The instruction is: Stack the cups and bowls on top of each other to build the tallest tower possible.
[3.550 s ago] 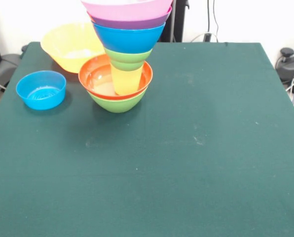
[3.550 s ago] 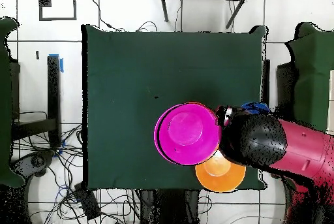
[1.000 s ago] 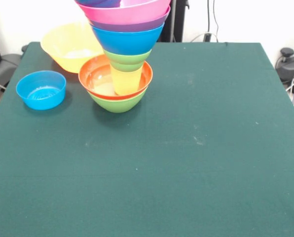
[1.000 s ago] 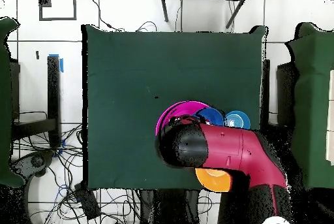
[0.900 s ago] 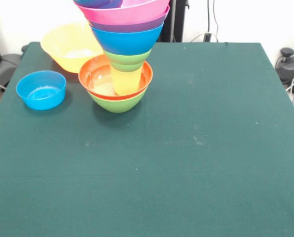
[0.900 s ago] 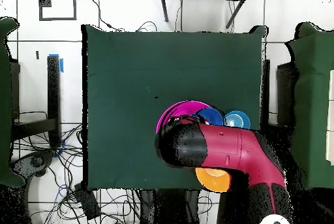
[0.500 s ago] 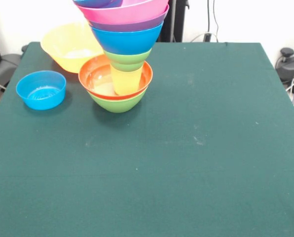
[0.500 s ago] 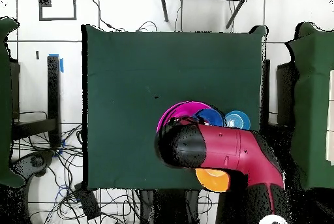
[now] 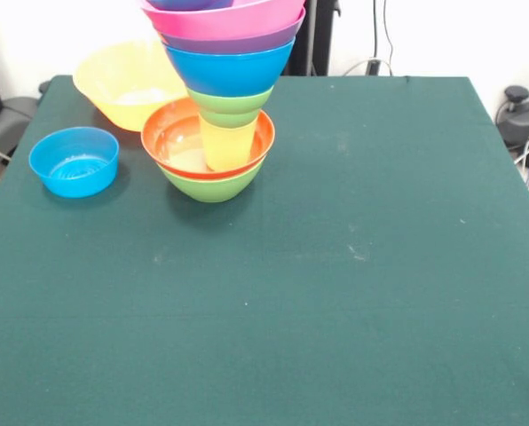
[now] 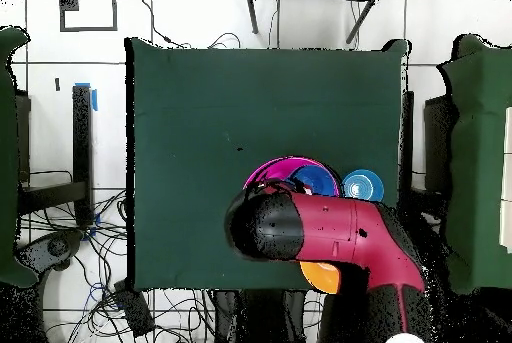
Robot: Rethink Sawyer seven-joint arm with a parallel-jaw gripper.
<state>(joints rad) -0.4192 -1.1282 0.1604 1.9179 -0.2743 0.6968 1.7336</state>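
Eight pieces in the tower (image 9: 225, 98), two bowls (image 9: 74, 161) apart (pincer's state hidden).

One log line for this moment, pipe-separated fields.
tower: eight pieces, blue bowl on top | arm: above tower | tool: hidden | loose: small blue bowl, yellow bowl

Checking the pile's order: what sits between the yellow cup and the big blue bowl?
In the front view, a small green bowl sits between them, resting on the yellow cup and carrying the blue bowl.
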